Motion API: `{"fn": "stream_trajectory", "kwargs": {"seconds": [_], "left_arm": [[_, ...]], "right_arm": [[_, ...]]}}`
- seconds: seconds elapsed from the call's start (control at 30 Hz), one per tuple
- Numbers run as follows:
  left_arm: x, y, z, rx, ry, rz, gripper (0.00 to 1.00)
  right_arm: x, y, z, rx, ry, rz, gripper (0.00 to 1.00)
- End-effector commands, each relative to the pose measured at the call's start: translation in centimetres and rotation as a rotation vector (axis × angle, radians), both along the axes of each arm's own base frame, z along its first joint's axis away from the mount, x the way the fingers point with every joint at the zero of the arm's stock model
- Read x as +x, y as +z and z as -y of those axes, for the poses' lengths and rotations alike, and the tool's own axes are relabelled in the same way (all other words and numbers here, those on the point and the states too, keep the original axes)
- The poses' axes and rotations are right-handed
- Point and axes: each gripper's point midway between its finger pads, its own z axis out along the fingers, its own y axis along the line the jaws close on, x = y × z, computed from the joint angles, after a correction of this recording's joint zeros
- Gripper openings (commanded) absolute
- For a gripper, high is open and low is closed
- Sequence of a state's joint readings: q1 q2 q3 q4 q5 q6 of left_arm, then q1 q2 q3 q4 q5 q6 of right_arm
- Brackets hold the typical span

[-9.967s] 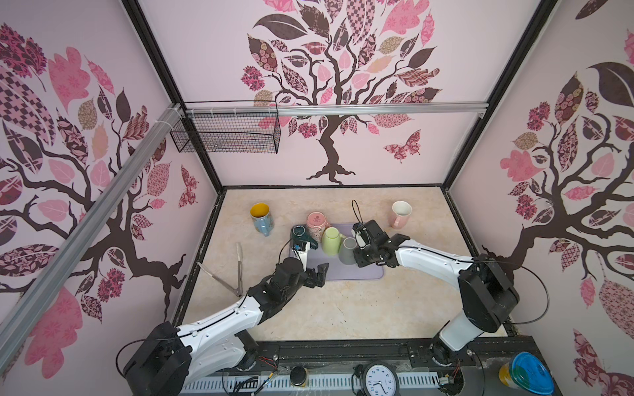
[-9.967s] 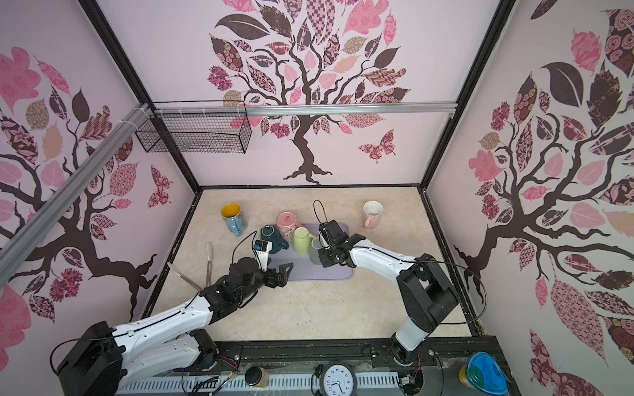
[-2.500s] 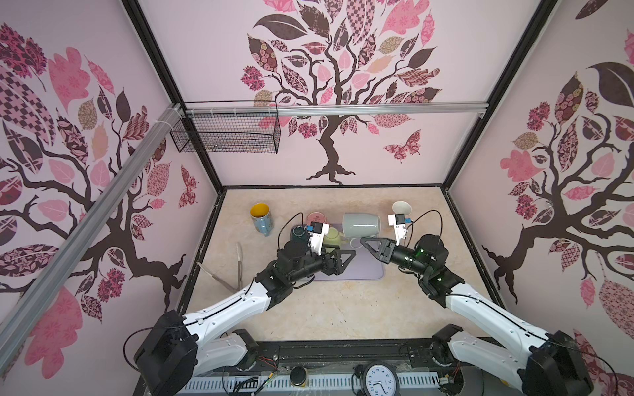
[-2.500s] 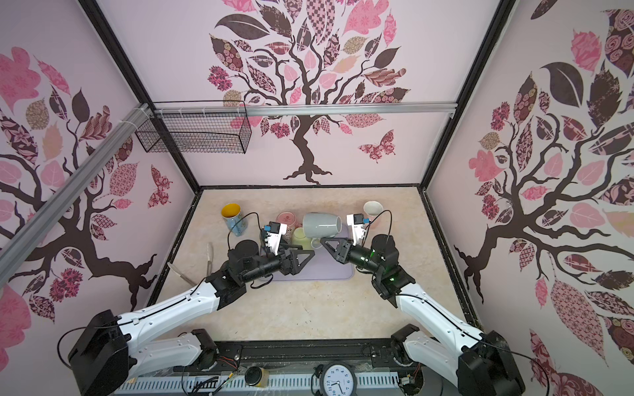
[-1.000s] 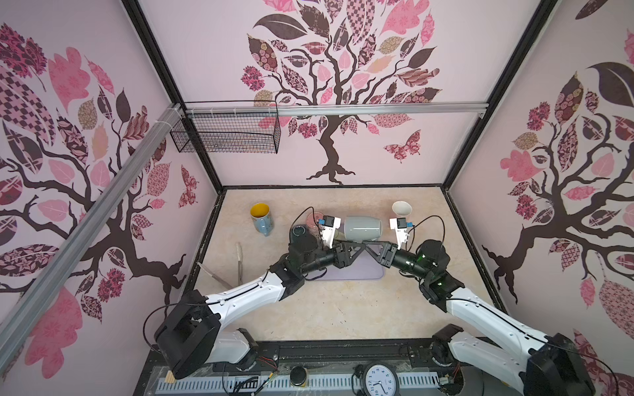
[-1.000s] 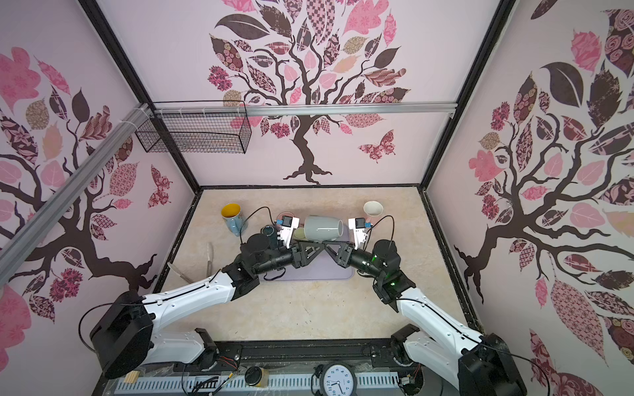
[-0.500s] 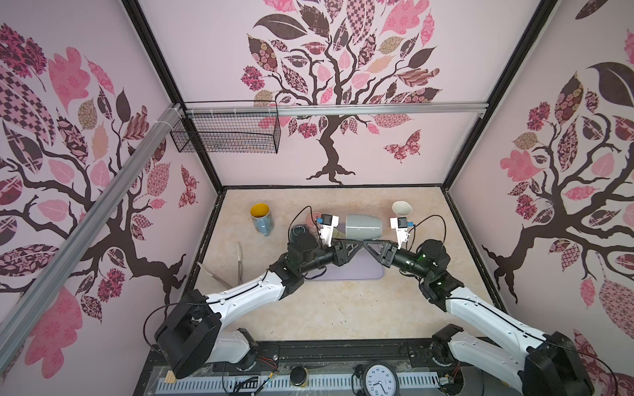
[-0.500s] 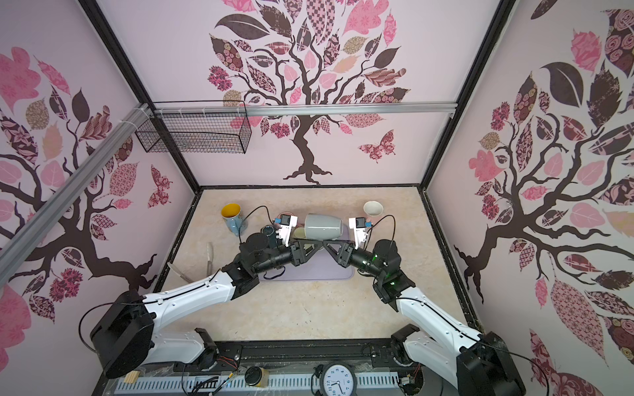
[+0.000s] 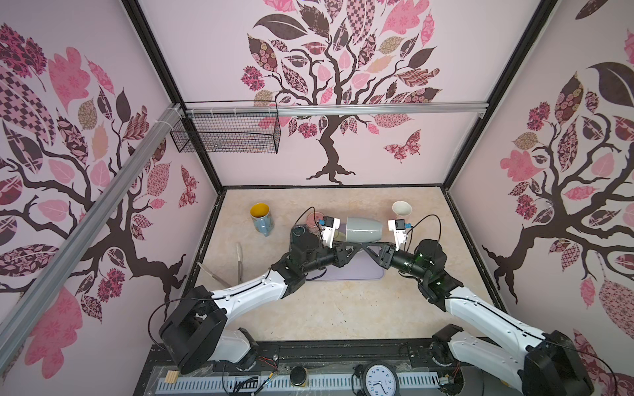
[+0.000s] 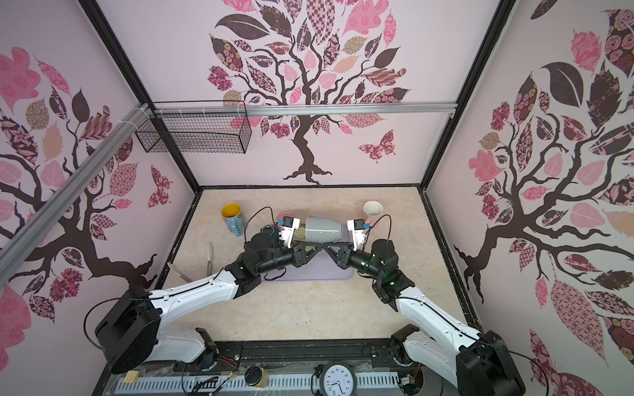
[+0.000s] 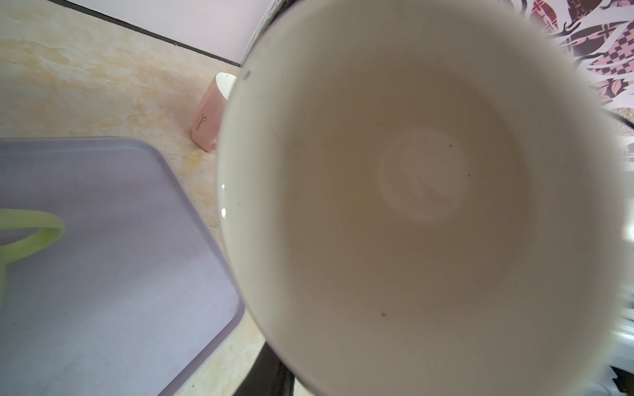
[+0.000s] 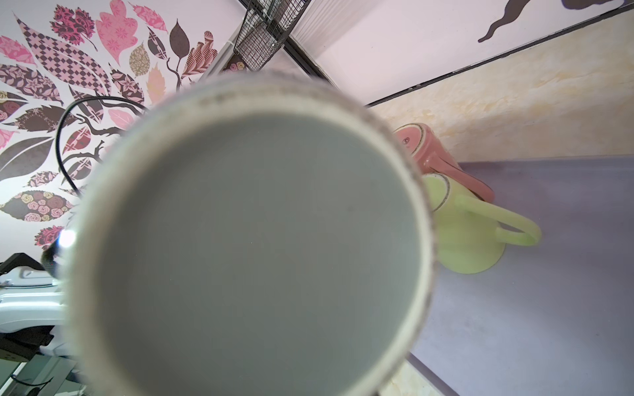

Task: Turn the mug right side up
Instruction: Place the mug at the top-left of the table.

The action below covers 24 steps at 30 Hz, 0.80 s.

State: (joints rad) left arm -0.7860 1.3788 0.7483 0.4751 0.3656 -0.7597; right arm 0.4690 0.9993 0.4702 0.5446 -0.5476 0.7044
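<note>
A grey mug [image 9: 364, 230] hangs on its side above the purple mat [image 9: 350, 272], seen in both top views. Its mouth faces my left arm, so the left wrist view is filled with the mug's cream inside [image 11: 411, 188]. Its grey base [image 12: 257, 240] fills the right wrist view. My right gripper [image 9: 367, 246] is shut on the mug from underneath. My left gripper [image 9: 352, 245] reaches in under the mug's mouth end, tip to tip with the right one. The mug hides both pairs of jaws in the wrist views, and one dark left finger [image 11: 271, 373] shows below the rim.
On the mat's far left stand a green mug [image 12: 470, 233] and a pink mug [image 12: 432, 151], both base up. A dark mug [image 9: 302, 233] sits by my left wrist. A blue mug with a yellow inside [image 9: 261, 219] and a pink cup [image 9: 401, 208] stand near the back. Metal tongs [image 9: 239, 260] lie open at the left.
My left gripper has moved in under the mug's mouth end and its jaws have narrowed. The right gripper and the mug have stayed almost still.
</note>
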Motion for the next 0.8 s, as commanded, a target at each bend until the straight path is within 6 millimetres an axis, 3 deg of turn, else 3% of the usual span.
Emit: {"fn": "stream_trajectory", "kwargs": {"seconds": [0.0, 0.23, 0.3, 0.63, 0.77], "left_arm": [[-0.9, 4.6, 1.3, -0.088, -0.064, 0.088, 0.26], [-1.0, 4.8, 1.4, -0.094, -0.071, 0.092, 0.2], [-1.1, 5.0, 1.4, -0.099, -0.076, 0.099, 0.08], [-1.2, 5.4, 1.4, -0.106, -0.077, 0.111, 0.07], [-1.2, 5.7, 1.4, -0.115, -0.078, 0.121, 0.02]], "right_arm": [[0.3, 1.5, -0.2, -0.001, 0.0, 0.069, 0.0], [0.4, 0.8, -0.5, -0.008, 0.005, 0.051, 0.0], [0.5, 0.6, -0.4, -0.011, 0.002, 0.044, 0.0], [0.5, 0.0, -0.7, -0.016, 0.017, 0.019, 0.0], [0.6, -0.7, -1.0, -0.015, 0.032, -0.011, 0.0]]}}
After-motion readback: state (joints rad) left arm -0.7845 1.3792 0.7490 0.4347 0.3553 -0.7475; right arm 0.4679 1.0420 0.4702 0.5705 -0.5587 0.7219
